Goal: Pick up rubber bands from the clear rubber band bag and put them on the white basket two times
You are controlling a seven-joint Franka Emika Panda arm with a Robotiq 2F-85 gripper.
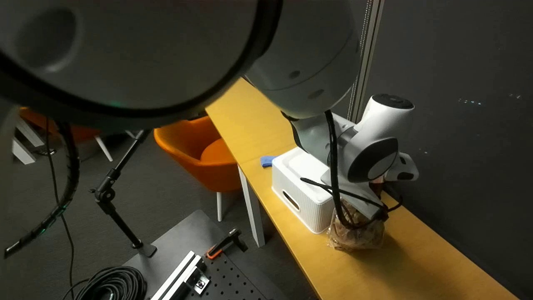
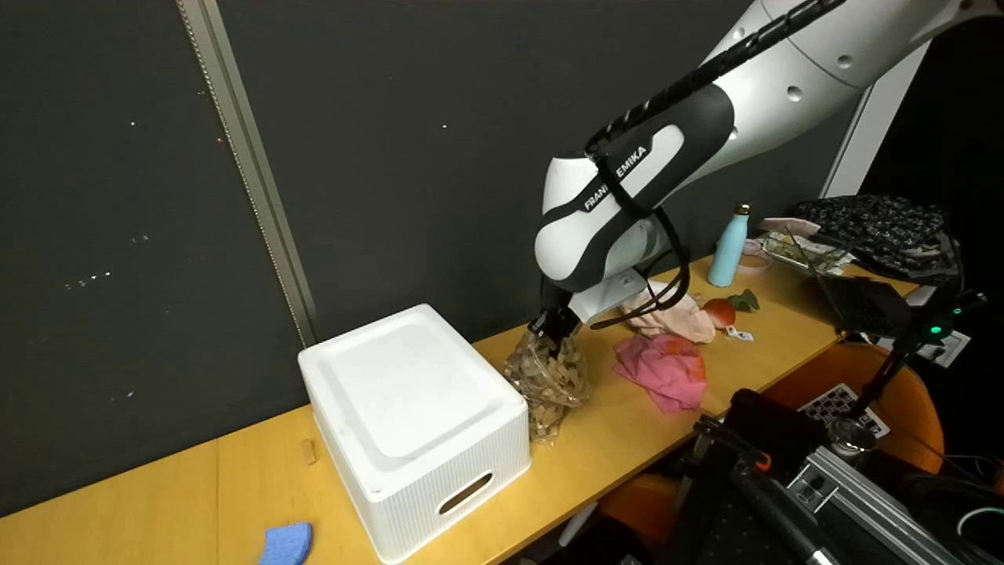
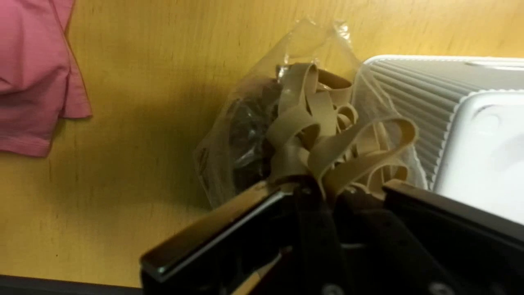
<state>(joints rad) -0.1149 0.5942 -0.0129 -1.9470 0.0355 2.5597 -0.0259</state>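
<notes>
The clear bag (image 2: 547,388) of tan rubber bands stands on the table against the white basket; it also shows in an exterior view (image 1: 354,237). In the wrist view, rubber bands (image 3: 323,119) loop out of the bag's open mouth (image 3: 223,164). My gripper (image 3: 327,196) points down into the bag's mouth, its fingers close together with bands pinched between them. The fingertips are partly hidden by bands; the gripper also shows at the bag in an exterior view (image 2: 555,337). The white basket (image 2: 439,479) has ribbed walls, a handle slot and a flat recessed white top; it shows in the wrist view too (image 3: 483,164).
A tan piece (image 2: 308,451) and a blue sponge (image 2: 285,543) lie beside the basket. A pink cloth (image 2: 667,373), a pale cloth (image 2: 674,314) and a blue bottle (image 2: 729,247) stand or lie beyond the bag. A dark wall (image 2: 408,196) rises behind the table.
</notes>
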